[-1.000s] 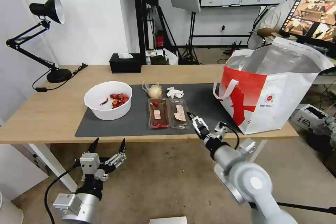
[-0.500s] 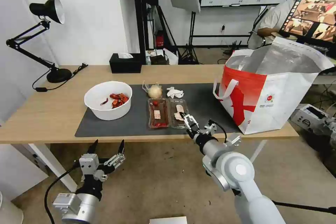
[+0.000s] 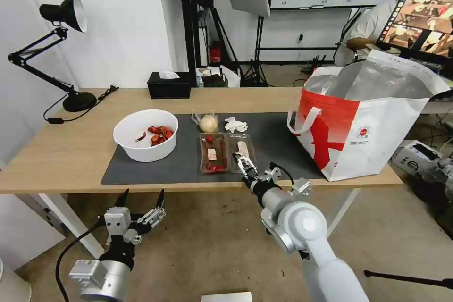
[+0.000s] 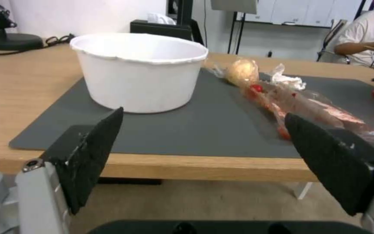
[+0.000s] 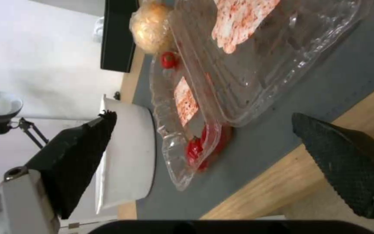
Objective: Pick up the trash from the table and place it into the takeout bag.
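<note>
On the table, a dark grey mat carries the trash. A white bowl of red scraps sits at its left. The clear hinged tray lies open at the middle. Behind it are a knotted bag with a beige lump and a crumpled tissue. The white-and-red takeout bag stands open at the right end. My right gripper is open at the tray's near right corner; in the right wrist view the tray lies just beyond the open right gripper. My left gripper hangs open in front of and above the table's front edge, facing the bowl.
A black tissue box and a black desk lamp stand along the table's far side. The bag's white strap handle hangs toward the mat. A person sits at a monitor behind the bag.
My right gripper has swung left from in front of the takeout bag to the near edge of the tray. The left gripper has sunk slightly.
</note>
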You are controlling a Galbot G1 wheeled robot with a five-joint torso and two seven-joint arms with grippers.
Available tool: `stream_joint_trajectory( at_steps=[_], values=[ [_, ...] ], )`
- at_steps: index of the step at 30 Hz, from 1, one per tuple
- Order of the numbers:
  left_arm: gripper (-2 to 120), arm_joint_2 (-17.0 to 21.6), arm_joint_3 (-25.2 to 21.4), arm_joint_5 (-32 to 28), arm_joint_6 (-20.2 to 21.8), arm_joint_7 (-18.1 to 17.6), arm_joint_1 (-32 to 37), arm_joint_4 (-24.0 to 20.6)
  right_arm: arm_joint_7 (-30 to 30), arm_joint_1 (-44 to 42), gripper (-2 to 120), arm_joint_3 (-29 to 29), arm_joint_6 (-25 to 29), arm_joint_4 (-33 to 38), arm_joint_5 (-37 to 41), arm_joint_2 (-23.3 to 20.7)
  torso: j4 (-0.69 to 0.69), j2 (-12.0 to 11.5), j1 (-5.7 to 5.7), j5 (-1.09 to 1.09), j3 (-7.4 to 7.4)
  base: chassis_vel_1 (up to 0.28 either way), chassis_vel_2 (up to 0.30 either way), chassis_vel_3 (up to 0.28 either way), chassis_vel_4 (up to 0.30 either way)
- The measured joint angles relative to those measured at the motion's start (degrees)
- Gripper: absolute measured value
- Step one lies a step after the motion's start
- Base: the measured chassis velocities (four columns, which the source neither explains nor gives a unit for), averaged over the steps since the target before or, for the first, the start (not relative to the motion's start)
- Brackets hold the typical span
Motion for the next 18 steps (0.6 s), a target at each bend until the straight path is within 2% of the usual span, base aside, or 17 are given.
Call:
stream_joint_trajectory(
  at_steps=[18],
  values=[
    [100, -0.2, -0.01, -0.6, 0.08, -0.09, 0.17, -0.31, 1.0, 0.81, 100, 0.33, 0.33, -1.2, -0.29, 0.71, 0.0, 0.0, 0.0, 0.0, 0.0, 0.0, 0.0, 0.0, 0.0]
  ],
)
